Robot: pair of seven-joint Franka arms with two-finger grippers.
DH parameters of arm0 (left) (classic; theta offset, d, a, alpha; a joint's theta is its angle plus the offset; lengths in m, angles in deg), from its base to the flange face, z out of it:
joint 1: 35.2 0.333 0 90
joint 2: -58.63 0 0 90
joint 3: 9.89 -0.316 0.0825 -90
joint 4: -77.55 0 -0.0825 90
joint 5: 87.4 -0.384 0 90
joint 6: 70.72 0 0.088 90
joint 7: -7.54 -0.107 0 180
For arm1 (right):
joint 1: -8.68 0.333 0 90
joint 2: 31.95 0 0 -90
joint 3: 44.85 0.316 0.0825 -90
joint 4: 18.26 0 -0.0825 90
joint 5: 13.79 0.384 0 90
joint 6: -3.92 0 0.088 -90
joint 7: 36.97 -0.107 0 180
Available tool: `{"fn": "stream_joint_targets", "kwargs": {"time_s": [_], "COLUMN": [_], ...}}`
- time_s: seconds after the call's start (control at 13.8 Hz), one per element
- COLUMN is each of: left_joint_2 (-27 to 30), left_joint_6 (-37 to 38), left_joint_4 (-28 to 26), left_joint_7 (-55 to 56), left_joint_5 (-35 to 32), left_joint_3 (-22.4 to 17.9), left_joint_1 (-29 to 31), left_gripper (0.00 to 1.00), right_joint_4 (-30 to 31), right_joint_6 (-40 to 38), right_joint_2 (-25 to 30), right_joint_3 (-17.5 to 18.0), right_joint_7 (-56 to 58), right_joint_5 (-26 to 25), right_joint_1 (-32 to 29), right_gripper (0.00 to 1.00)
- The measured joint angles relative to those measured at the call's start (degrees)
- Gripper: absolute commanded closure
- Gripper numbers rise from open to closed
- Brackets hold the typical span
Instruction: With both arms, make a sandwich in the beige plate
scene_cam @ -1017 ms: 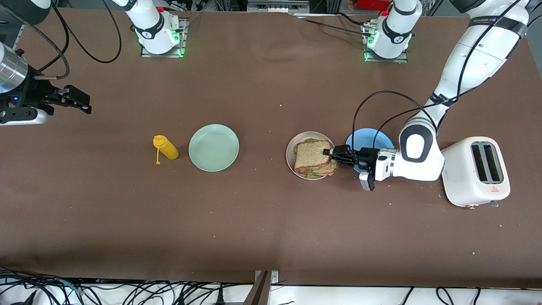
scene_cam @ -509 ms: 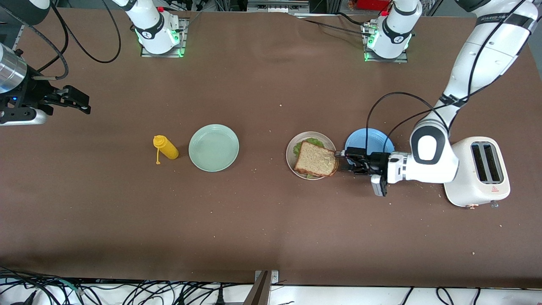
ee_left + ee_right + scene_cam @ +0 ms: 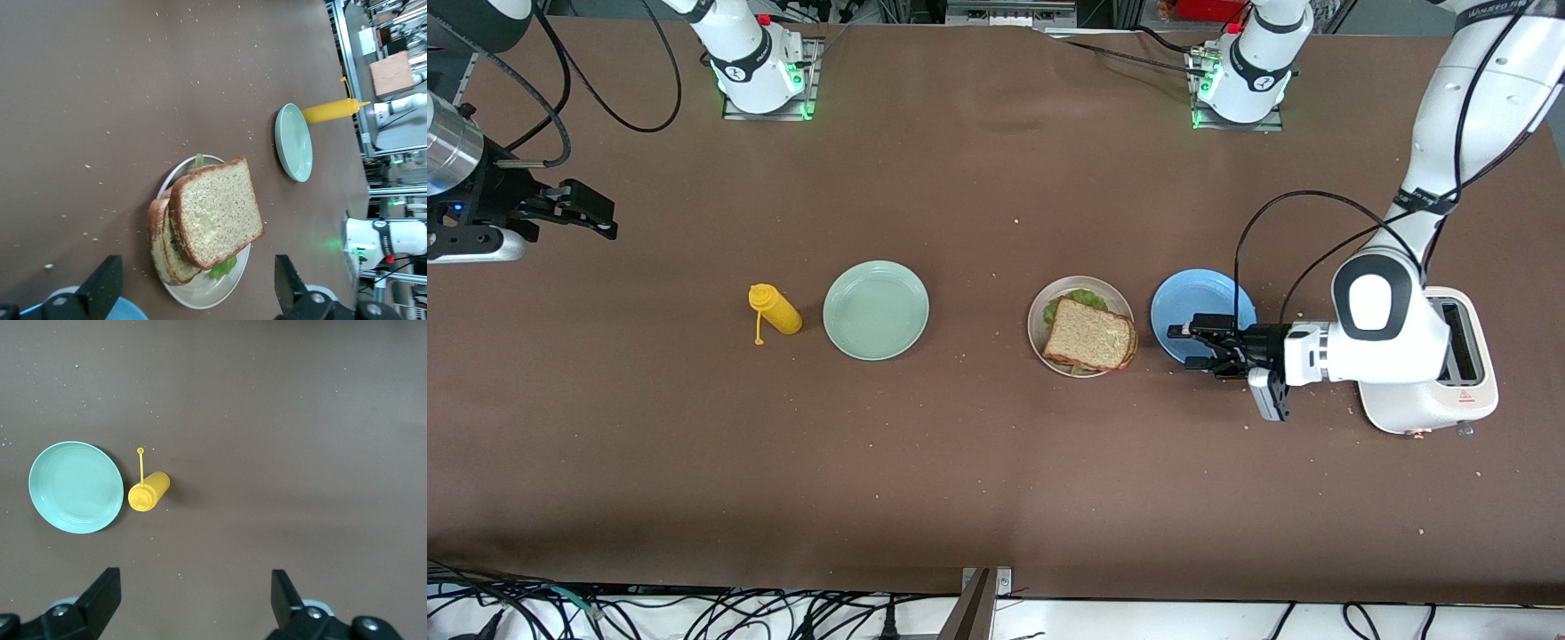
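The sandwich (image 3: 1089, 335) lies on the beige plate (image 3: 1037, 323): two brown bread slices with green lettuce between them, the top slice skewed on the lower one. It also shows in the left wrist view (image 3: 213, 220) on the plate (image 3: 220, 293). My left gripper (image 3: 1192, 344) is open and empty over the blue plate (image 3: 1200, 298), apart from the sandwich, and it shows in its own view (image 3: 197, 293). My right gripper (image 3: 596, 213) is open and empty, up in the air at the right arm's end of the table, waiting; it shows in its own view (image 3: 193, 600).
A mint-green plate (image 3: 876, 309) and a yellow squeeze bottle (image 3: 775, 310) lie toward the right arm's end; both show in the right wrist view, plate (image 3: 75, 487) and bottle (image 3: 148, 492). A white toaster (image 3: 1449, 373) stands by the left arm's wrist.
My left gripper let go of the top bread slice, which now lies on the sandwich, and drew back from the beige plate to over the blue plate. The right arm has not moved.
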Motion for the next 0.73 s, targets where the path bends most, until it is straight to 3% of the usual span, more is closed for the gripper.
{"fn": "stream_joint_targets", "kwargs": {"time_s": [0.22, 0.44, 0.73], "left_joint_2": [5.91, 10.73, 14.48], "left_joint_6": [1.29, 3.50, 14.53], "left_joint_4": [0.41, 2.65, 10.98], "left_joint_7": [4.13, 16.01, 31.66], "left_joint_5": [-5.33, -15.12, -29.42], "left_joint_3": [-0.11, -0.09, 0.96], "left_joint_1": [2.19, 2.64, 2.02], "left_gripper": [0.00, 0.00, 0.00], "right_joint_4": [-0.02, -0.03, -0.04], "right_joint_6": [0.00, 0.00, 0.00], "right_joint_2": [-0.02, -0.03, -0.05], "right_joint_3": [-0.03, -0.07, -0.19], "right_joint_7": [-0.02, -0.04, -0.04], "right_joint_5": [0.09, 0.47, 0.62], "right_joint_1": [-0.13, -0.38, -0.42], "right_gripper": [0.00, 0.00, 0.00]}}
